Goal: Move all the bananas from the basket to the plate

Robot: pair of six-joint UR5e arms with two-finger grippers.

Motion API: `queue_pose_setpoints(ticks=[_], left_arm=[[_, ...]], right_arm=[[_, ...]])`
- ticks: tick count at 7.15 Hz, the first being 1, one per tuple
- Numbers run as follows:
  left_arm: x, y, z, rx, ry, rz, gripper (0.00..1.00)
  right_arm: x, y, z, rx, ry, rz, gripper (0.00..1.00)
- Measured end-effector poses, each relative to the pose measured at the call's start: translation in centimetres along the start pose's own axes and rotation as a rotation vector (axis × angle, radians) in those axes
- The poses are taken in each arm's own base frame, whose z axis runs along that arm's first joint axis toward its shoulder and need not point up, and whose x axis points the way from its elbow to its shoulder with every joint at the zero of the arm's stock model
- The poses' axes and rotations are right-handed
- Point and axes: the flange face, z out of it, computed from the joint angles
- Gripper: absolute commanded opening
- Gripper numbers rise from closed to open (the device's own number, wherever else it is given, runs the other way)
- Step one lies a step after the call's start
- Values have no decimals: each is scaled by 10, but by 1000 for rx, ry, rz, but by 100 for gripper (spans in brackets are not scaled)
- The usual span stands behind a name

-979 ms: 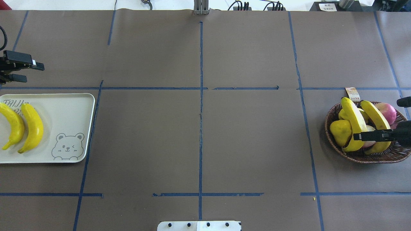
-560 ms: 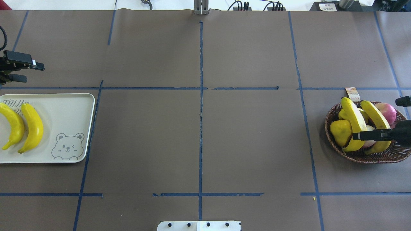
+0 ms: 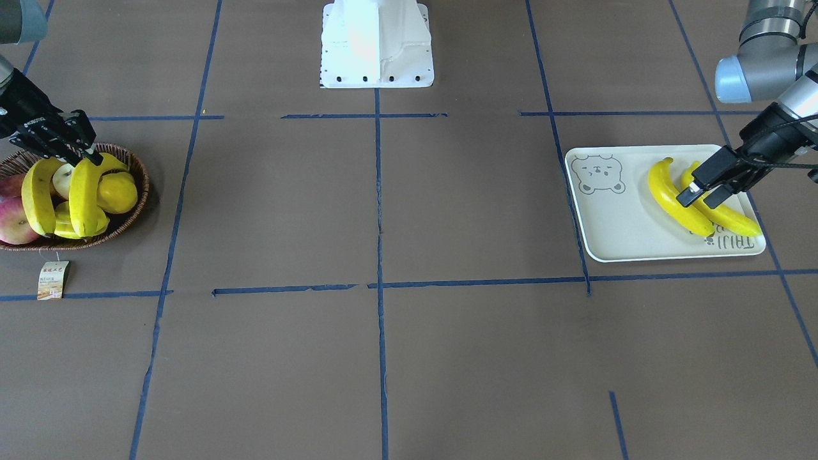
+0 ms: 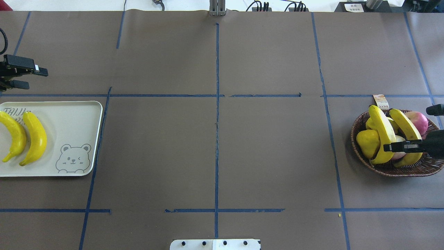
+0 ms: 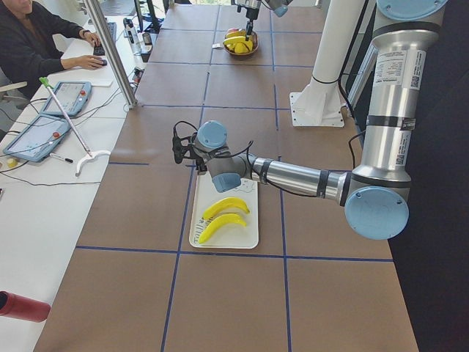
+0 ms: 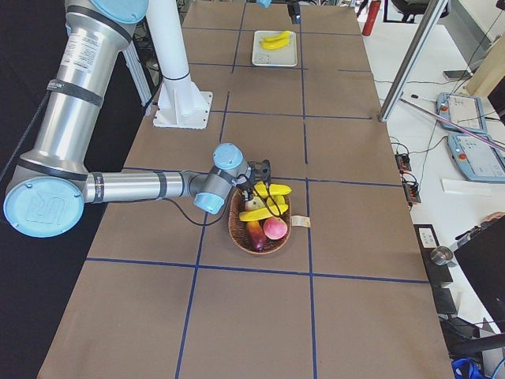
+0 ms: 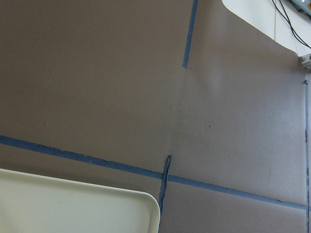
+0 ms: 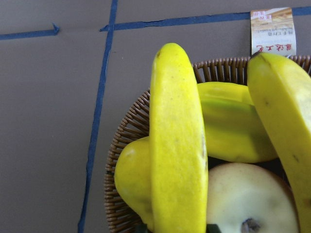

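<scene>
- Right gripper (image 3: 89, 155): my fingers straddle banana A (image 4: 383, 133) near the end closest to my base. The wrist view shows a dark tip at each side of it, at the bottom edge. I cannot tell whether they press it or only flank it.
- Banana A lies on top of the fruit pile in the basket (image 4: 399, 171), and its far tip rises over the rim.
- Banana B (image 4: 406, 126) lies just beside A on the outer side, roughly parallel and also on top of the pile.
- Under them are a yellow fruit (image 4: 367, 142), a ridged yellow-green fruit (image 8: 233, 126), a pale apple (image 8: 248, 204) and a red apple (image 4: 418, 121).
- The basket sits at my right end of the table. Its tag (image 4: 381, 101) lies on the table just beyond the rim.
- Left gripper (image 4: 33, 78): my fingers are spread with nothing between them. It hovers over the table beyond the plate's far edge.
- The plate (image 4: 69, 121) sits at my left end of the table.
- Banana C (image 4: 15, 137) and banana D (image 4: 34, 139) lie side by side on it at the lettered end, apart from the bear face (image 4: 73, 159).
</scene>
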Motion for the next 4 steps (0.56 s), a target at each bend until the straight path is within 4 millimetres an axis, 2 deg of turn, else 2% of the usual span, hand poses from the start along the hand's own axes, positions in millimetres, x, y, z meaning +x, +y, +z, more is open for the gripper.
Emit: queue_pose_setpoints(ticks=[1,2,3,4], left_arm=[[0,0,0,0,0,0,100],[0,0,0,0,1,1,100],[1,0,-1,-1,2,1,100],[2,1,-1,-1,4,3,100]], right_arm=[[-1,0,-3,0,-4,0,1],[-1,-2,-12,0,-20,6,1],[1,-9,-33,0,-55,25,1],[5,-18,-64,-3,-108,52,0]])
